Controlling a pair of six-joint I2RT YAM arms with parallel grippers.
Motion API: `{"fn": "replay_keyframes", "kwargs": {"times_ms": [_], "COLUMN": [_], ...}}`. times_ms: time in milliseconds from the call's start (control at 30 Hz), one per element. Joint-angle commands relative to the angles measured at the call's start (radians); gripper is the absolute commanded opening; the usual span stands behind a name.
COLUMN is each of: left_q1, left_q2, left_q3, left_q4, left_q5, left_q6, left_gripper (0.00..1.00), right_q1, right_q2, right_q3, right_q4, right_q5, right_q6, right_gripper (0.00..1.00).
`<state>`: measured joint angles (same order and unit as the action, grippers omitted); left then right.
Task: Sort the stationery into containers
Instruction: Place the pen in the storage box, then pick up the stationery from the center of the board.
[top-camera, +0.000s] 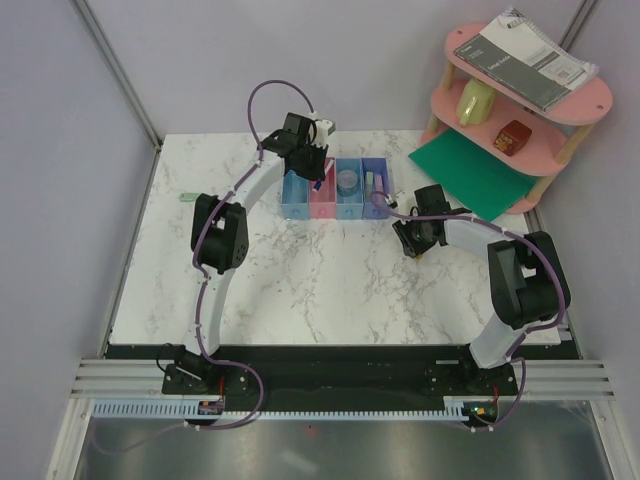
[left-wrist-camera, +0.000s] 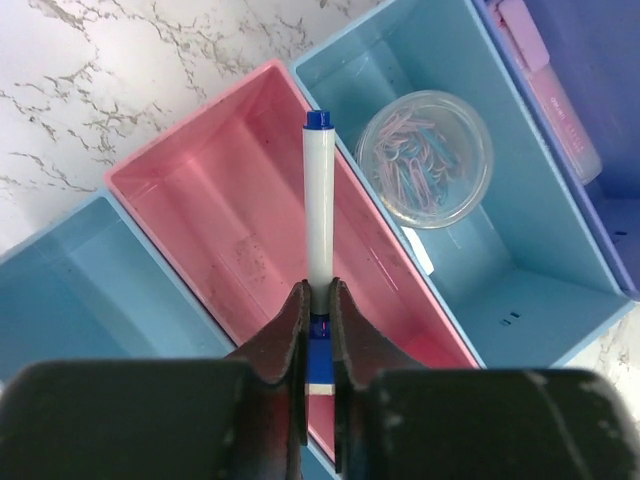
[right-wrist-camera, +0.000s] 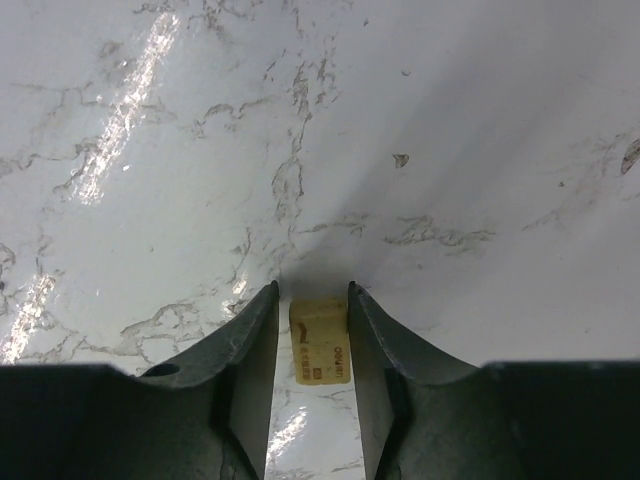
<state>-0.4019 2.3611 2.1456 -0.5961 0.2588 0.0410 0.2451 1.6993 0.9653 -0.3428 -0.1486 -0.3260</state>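
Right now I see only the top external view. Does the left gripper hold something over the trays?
Observer: Yes, the left gripper is shut on a blue-and-white pen, over the pink tray.
Operator: What is in the light blue tray right of the pink one?
Observer: A clear round tub of coloured paper clips.
Operator: And the right gripper?
Observer: A small yellowish block lies on the table between its fingers; I cannot tell whether they clamp it.

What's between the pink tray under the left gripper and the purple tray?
One light blue tray, holding a round clear tub of paper clips. The left wrist view shows it best.
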Motion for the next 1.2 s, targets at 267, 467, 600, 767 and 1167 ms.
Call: {"fn": "replay_keyframes", "kwargs": {"times_ms": [267,467,600,767,1167], "left_q1": [-0.009,-0.009,-0.009,-0.009,0.030], "left_q2": [-0.056,-0.059,-0.069,-0.128,-0.454], "left_q3": [-0.041,-0.036,-0.018,-0.001,-0.329], "left_q4": [0.021,0.021,0.021,0.019,-0.033], "left_q5": [-0.059,-0.062,-0.061,-0.049,-0.176], "left_q6": [0.011,0.017,0.020,0.039,0.432], "left_gripper": [0.29,0.46,0.47,0.47,0.68], "right_q1": [-0.001,-0.006,-0.003,-0.001,-0.003], "right_q2": [-0.038,-0.053,-0.062,-0.069,-0.153], "right_q3": [0.010,0.010,0.000,-0.020,0.056], "right_q4": [-0.044,-0.070,-0.081,-0.084,-0.179], "right_q5": [0.037,0.040,0.037,0.040,0.015], "right_q6": [-0.015,-0.038,-0.044,-0.047,-0.074], "right_gripper": [0.33,0.55,0.56,0.50,0.16]}}
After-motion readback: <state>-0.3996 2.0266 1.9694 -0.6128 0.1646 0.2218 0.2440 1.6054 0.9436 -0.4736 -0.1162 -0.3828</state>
